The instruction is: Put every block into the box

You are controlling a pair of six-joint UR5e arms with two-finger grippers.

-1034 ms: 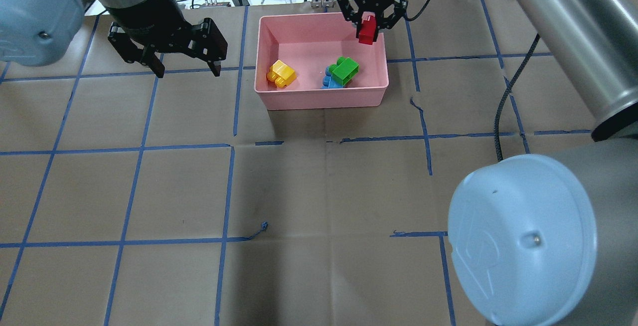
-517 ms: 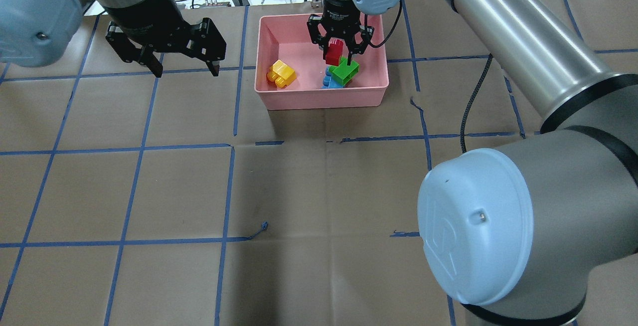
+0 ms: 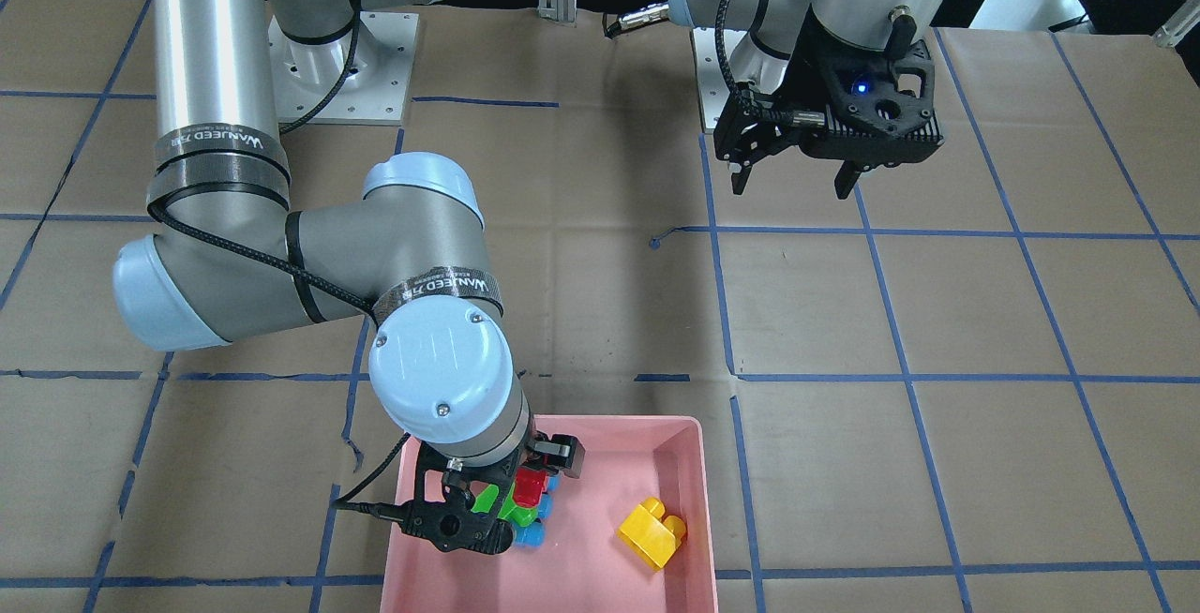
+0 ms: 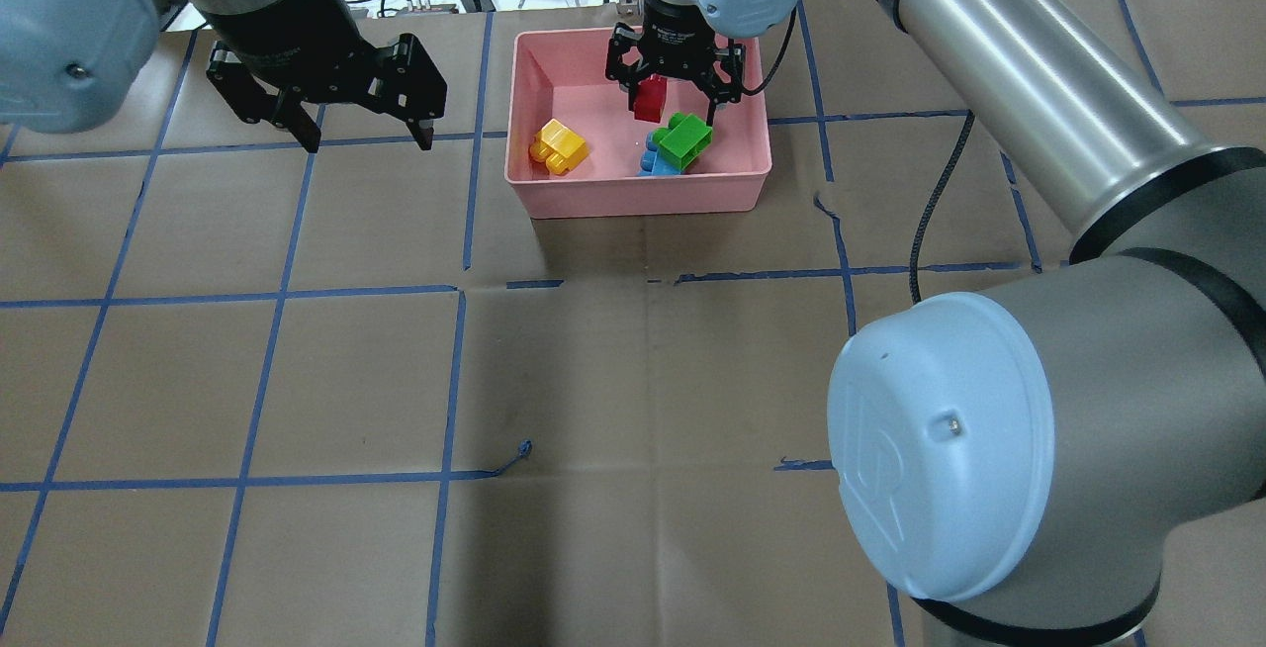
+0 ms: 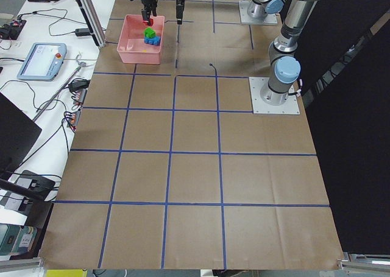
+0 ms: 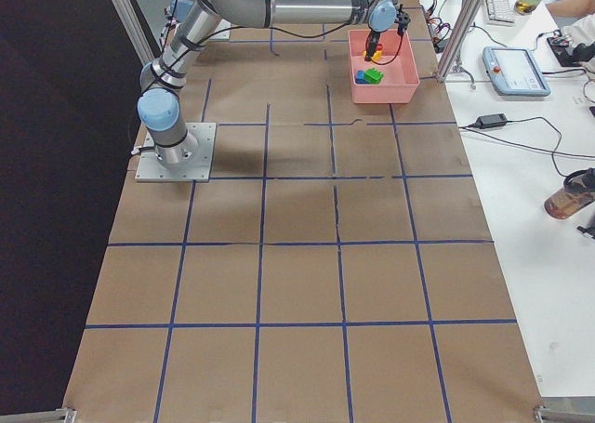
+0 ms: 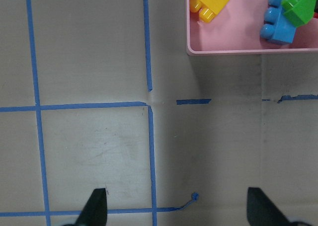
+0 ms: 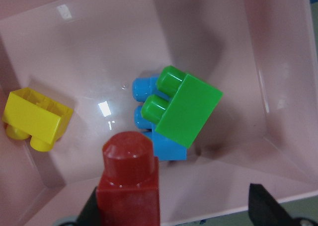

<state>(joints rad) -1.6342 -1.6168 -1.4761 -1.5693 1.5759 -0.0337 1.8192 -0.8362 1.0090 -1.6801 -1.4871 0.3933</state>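
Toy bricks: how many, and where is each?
4. Yellow brick: box's left side in the overhead view. Green brick: atop the blue brick, mid-box. Red brick: between the open jaws of the right gripper, above the box.

Shallow pink plastic tray (image 4: 638, 197), 12 o'clock farthest from the robot. Bare floor runs through the centre, between the yellow studded brick (image 4: 558, 146) at 8 o'clock and the green brick (image 4: 684, 138) tilted on the blue brick (image 4: 648, 164) at 4 o'clock. The right gripper (image 4: 673, 109), jaws spread, and small red brick (image 4: 650, 98) block 12 o'clock.
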